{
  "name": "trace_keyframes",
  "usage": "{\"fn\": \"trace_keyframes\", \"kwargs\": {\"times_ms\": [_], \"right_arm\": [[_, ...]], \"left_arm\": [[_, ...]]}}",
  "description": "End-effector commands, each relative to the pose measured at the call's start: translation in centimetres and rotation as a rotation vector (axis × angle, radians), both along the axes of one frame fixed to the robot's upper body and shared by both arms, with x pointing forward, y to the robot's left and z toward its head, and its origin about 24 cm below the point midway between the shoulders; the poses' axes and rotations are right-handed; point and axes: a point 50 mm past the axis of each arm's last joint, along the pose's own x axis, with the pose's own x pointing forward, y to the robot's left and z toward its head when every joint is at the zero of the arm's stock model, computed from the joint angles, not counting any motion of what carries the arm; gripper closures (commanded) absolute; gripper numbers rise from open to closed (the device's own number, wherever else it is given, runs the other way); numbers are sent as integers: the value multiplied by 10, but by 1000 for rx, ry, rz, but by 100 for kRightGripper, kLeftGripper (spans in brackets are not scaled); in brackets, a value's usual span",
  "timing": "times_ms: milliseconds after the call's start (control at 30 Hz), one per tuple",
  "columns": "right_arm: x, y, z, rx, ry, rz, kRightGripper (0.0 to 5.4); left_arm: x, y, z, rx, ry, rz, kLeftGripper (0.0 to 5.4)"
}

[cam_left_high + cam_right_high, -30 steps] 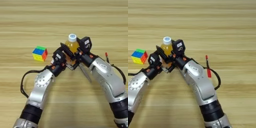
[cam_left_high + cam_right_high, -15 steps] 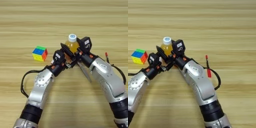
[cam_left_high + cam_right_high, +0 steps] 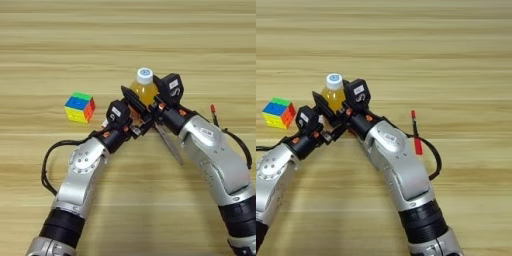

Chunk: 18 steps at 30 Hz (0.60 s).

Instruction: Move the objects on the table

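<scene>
Wooden table (image 3: 60, 45): we count one cube (image 3: 80, 106) at left, one pen (image 3: 416, 132) at right, one bottle (image 3: 144, 89) mid-table. Right gripper (image 3: 150, 102) grips the bottle; left gripper (image 3: 131, 120) crowds in on it, its hold unclear.

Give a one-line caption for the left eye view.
Both claws meet at the orange drink bottle on the wooden table; puzzle cube lies to the left.

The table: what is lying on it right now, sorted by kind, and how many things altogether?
Bottles: 1, the bottle of orange drink, between the left gripper and the right gripper.
Puzzle cubes: 1, the multicoloured cube, left of the bottle.
Pens: 1, the red pen, partly behind the right arm.
Total: 3 things on the table. The arms may hide others.
</scene>
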Motion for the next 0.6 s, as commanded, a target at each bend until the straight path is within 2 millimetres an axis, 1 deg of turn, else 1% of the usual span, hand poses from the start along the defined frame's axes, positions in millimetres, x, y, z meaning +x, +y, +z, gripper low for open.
{"fn": "trace_keyframes", "kwargs": {"times_ms": [33, 200, 267, 333, 367, 533, 600], "right_arm": [[3, -1, 5, 8, -25, -8, 190], [4, -2, 4, 7, -22, -16, 190], [5, -2, 3, 8, -21, -17, 153], [5, -2, 3, 8, -20, -19, 139], [5, -2, 3, 9, -20, -21, 122], [7, -3, 3, 15, -20, -30, 75], [7, -3, 3, 16, -19, -31, 48]], "left_arm": [[1, 4, 3, -7, -2, 12, 200], [1, 5, 3, -12, 2, 16, 200], [2, 5, 3, -11, 4, 18, 200], [2, 6, 3, -11, 5, 20, 200], [2, 6, 3, -11, 6, 21, 200], [2, 7, 3, -9, 8, 25, 200], [3, 7, 3, -8, 8, 26, 200]]}}
